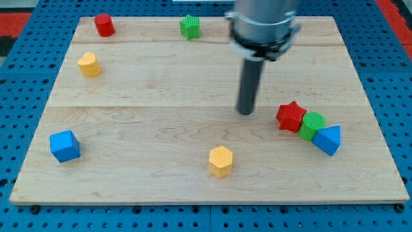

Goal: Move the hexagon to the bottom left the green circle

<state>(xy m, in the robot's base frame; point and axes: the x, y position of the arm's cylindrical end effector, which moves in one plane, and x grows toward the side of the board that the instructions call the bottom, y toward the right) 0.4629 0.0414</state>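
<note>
The yellow hexagon [220,161] is a small block with a flat six-sided top in bright yellow and darker orange-yellow side faces, standing upright on the pale wooden worktop [161,96]. There is no pincer on this arm, so nothing is clenched or released: the arm ends in a straight dark rod, and my tip [245,113] rests at the board's height, touching no block. The hexagon lies toward the view's bottom and a little to the view's left of my tip, apart from it, with bare wood between them. The green circle [313,124] lies to the view's right of my tip, wedged in a tight cluster: the red star [291,116] touches it on the side nearer my tip, and the blue triangular block [327,140] touches it on the far, lower side. From my tip, the wood toward the view's bottom and right, below the cluster, is open up to the worktop's bottom edge, which runs close beneath the hexagon. Far to the view's left and lower than my tip sits a blue cube-like block [65,145] near the left edge. Toward the view's top left are a yellow block [89,64], a red cylinder [103,25] by the top edge, and a green block [190,27], also at the top edge.
</note>
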